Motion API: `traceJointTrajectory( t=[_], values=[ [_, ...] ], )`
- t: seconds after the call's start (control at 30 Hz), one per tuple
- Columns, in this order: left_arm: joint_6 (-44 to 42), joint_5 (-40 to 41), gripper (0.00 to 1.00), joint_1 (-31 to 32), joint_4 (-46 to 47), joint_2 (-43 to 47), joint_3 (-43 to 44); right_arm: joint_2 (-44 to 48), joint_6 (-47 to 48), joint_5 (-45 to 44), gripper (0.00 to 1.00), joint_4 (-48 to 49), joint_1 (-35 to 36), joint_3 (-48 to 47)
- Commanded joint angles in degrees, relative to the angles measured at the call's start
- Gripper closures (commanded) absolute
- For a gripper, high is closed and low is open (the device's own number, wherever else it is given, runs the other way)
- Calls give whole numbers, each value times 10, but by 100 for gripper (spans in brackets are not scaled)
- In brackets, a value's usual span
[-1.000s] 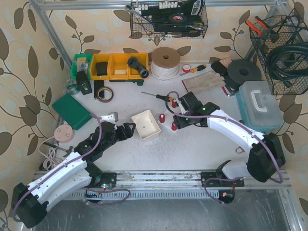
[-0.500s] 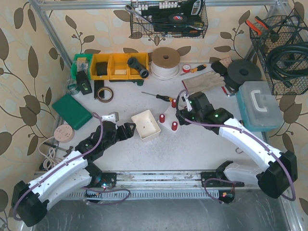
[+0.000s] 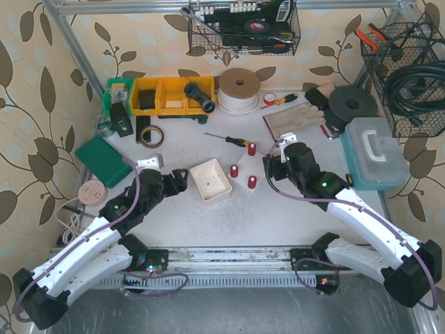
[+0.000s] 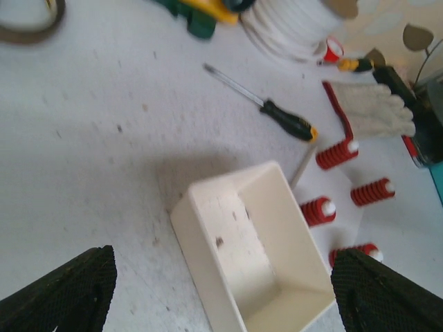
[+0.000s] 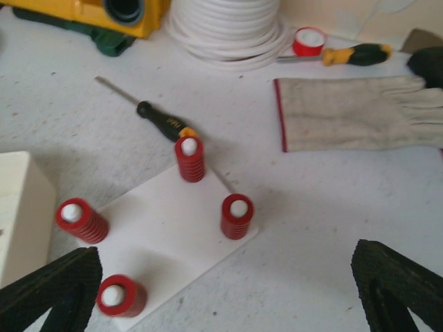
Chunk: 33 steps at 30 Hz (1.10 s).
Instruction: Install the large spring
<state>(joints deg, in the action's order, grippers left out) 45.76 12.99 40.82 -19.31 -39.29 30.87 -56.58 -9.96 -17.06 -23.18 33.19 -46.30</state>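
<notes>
A white base plate (image 5: 159,223) lies on the table and carries four white pegs. Each peg wears a red spring: one at the far corner (image 5: 189,158), one at the right (image 5: 237,216), one at the left (image 5: 81,220), one nearest (image 5: 119,296). I cannot tell which is the large spring. My right gripper (image 5: 228,290) is open and empty, just behind and right of the plate; it shows in the top view (image 3: 271,165). My left gripper (image 4: 221,297) is open and empty at the near left end of an empty white bin (image 4: 256,256); it also shows in the top view (image 3: 179,179).
A black-handled screwdriver (image 3: 228,139) lies just beyond the plate. A work glove (image 3: 295,118), a white cord coil (image 3: 238,89) and yellow bins (image 3: 167,94) stand at the back. A teal toolbox (image 3: 375,153) is at the right, a green box (image 3: 103,160) at the left.
My right arm has swung back to the right, off the plate, with the gripper empty. My left gripper has drawn back a little to the left of the white bin.
</notes>
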Motion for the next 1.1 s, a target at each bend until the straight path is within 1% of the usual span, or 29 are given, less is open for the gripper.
traceJointTrajectory(
  t=[0.0,0.07,0.1,0.13,0.2,0.23,0.27,0.3,0.33,0.37,0.4,0.47,0.5,0.53,0.6,0.67,0.73,0.8,0.9,0.97,1.03,1.07],
  values=[
    [-71,129,12,-3,-60,2,73,36,48,-97,2,107,-3,53],
    [-112,224,12,-3,-78,-7,100,72,74,-160,2,189,-2,110],
    [-126,275,12,-3,-88,-13,108,93,86,-207,0,239,-2,140],
    [-144,321,11,-3,-86,-21,112,117,109,-228,0,303,-3,179],
    [-210,403,11,-4,-47,-39,107,155,160,-239,0,420,-4,247],
    [-249,444,11,-8,-12,-49,95,162,173,-240,0,453,-7,268],
    [-298,468,10,-14,33,-58,77,161,177,-242,0,458,-11,275],
    [-357,467,10,-30,91,-65,56,149,178,-244,0,461,-16,278],
    [-407,447,10,-50,142,-71,30,133,179,-248,0,467,-20,282],
    [-437,430,10,-73,192,-74,3,114,179,-258,0,483,-22,288],
    [-447,417,10,-100,233,-74,-23,99,179,-266,0,506,-22,300],
    [-440,389,10,-158,297,-77,-66,75,186,-277,0,552,-27,320],
    [-436,363,10,-187,321,-83,-81,65,189,-280,0,568,-34,328],
    [-443,335,10,-218,349,-97,-93,57,192,-278,0,577,-42,331],
    [-469,291,10,-251,415,-136,-113,41,199,-255,0,594,-69,338],
    [-496,273,10,-269,484,-182,-134,21,195,-226,0,620,-101,349],
    [-493,257,10,-280,544,-239,-148,-9,179,-203,0,647,-136,359],
    [-508,211,10,-286,593,-282,-153,-47,166,-179,0,675,-162,364],
    [-527,171,10,-295,648,-344,-144,-114,181,-173,0,728,-175,354],
    [-523,158,10,-306,666,-385,-136,-154,202,-171,0,764,-176,344],
    [-522,155,9,-312,714,-424,-140,-192,224,-165,0,792,-177,332],
    [-521,148,9,-317,717,-445,-137,-215,228,-163,0,818,-179,332]
  ],
)
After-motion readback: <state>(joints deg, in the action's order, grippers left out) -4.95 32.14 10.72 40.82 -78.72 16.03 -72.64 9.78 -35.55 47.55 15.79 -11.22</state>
